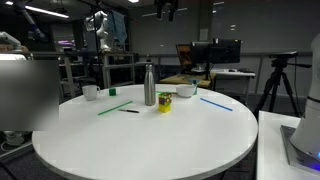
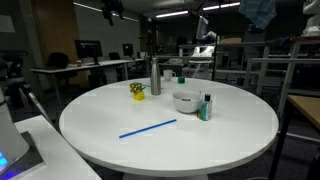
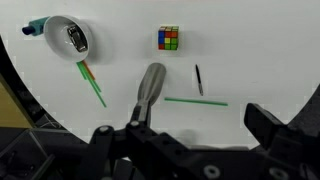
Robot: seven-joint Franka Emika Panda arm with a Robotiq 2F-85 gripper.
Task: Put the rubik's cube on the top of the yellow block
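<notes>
the hand (image 3: 184, 132) hangs high over the round white tabletop (image 3: 250, 50), its two fingers (image 3: 266, 122) spread wide apart and pinching nothing. seen from the wrist, it looks straight down on the things below and is well apart from all of them.

the rubik's cube (image 3: 168, 38) lies beyond a steel bottle (image 3: 150, 88) in the wrist view, with red, blue, green and yellow tiles facing up. in an exterior view it appears to sit on top of the yellow block (image 1: 165, 108), just beside the upright bottle, making a short stack. the stack is too small there to see how squarely the cube sits. from above, only the cube shows.

a white bowl (image 3: 68, 35) stands off to one side of the stack. a black pen (image 3: 198, 80) and a green stick (image 3: 195, 101) lie flat close to the bottle, on its other side. in an exterior view a blue stick (image 1: 215, 102) lies flat past the bowl, and a white cup (image 1: 90, 92) stands near the far rim.
</notes>
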